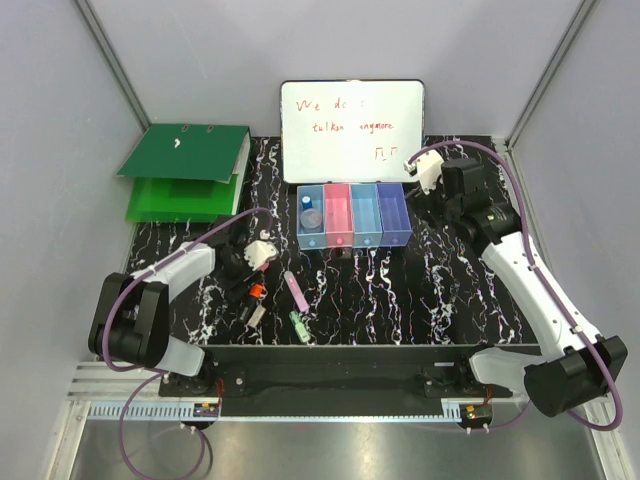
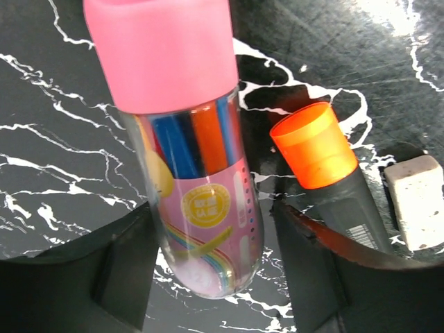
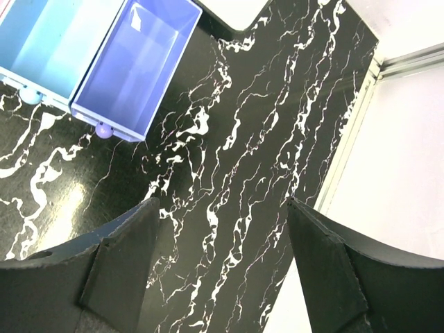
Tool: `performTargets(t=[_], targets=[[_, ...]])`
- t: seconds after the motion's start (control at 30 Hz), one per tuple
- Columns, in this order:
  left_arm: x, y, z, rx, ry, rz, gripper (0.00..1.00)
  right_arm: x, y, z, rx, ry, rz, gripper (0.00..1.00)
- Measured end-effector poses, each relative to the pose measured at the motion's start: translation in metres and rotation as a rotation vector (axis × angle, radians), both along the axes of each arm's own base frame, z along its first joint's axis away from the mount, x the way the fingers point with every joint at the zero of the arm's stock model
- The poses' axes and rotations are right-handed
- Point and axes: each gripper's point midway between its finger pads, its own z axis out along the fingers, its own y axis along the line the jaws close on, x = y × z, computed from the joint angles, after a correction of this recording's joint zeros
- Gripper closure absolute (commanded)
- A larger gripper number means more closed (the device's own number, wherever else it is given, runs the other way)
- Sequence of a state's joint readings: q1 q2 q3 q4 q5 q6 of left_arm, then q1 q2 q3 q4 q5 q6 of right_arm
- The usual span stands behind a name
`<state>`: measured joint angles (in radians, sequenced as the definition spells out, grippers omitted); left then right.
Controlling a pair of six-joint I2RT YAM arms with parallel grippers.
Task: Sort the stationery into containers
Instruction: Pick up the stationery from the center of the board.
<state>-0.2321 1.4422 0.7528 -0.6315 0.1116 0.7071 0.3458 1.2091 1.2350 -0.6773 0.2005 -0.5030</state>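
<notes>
The pink-capped tube (image 2: 187, 173) of coloured pens lies on the black marbled table between the fingers of my left gripper (image 2: 208, 277). The left finger is at its side and a thin gap shows by the right finger. An orange-red capped marker (image 2: 316, 149) and a small grey-white block (image 2: 416, 201) lie just to the right. From above, the left gripper (image 1: 250, 262) covers the tube; the orange-red piece (image 1: 256, 291), lilac stick (image 1: 296, 291) and green clip (image 1: 298, 323) lie near it. The containers (image 1: 394, 212) stand in a row; the blue-capped bottle (image 1: 308, 212) is in the leftmost. My right gripper (image 3: 222, 257) is open and holds nothing.
A whiteboard (image 1: 352, 130) with red writing leans behind the bins. A green ring binder (image 1: 185, 170) lies at the back left. The right gripper (image 1: 430, 175) hovers beside the purple bin (image 3: 135, 66), near the table's right edge (image 3: 361, 139).
</notes>
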Motion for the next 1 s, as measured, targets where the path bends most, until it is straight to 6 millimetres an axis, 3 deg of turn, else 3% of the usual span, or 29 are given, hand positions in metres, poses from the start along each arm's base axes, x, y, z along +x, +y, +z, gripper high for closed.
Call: performTargets(t=[0.2,0.3,0.37,0.6,0.73,0.83,1.0], targets=[[-0.001,-0.002,-0.001,-0.016,0.008,0.006,0.57,0.001,0.001,0.001,0.004,-0.002,-0.002,0.19],[-0.001,-0.002,-0.001,-0.018,0.009,0.007,0.76,0.001,0.001,0.0,0.003,0.002,-0.001,0.19],[-0.001,-0.002,-0.002,-0.019,0.011,0.008,1.0,0.002,0.001,0.0,0.002,0.004,-0.001,0.19],[0.003,-0.003,0.0,-0.02,0.005,0.011,1.0,0.002,0.004,0.0,0.023,0.013,-0.002,0.11],[0.007,-0.004,0.006,-0.027,-0.018,0.014,1.0,-0.006,0.016,-0.006,0.088,0.059,0.027,0.09],[0.022,-0.008,0.03,-0.054,-0.102,0.012,1.0,-0.017,0.032,-0.004,0.182,0.112,0.066,0.08],[0.056,-0.021,0.099,-0.132,-0.327,-0.003,1.0,-0.026,0.069,0.023,0.382,0.157,0.16,0.08]])
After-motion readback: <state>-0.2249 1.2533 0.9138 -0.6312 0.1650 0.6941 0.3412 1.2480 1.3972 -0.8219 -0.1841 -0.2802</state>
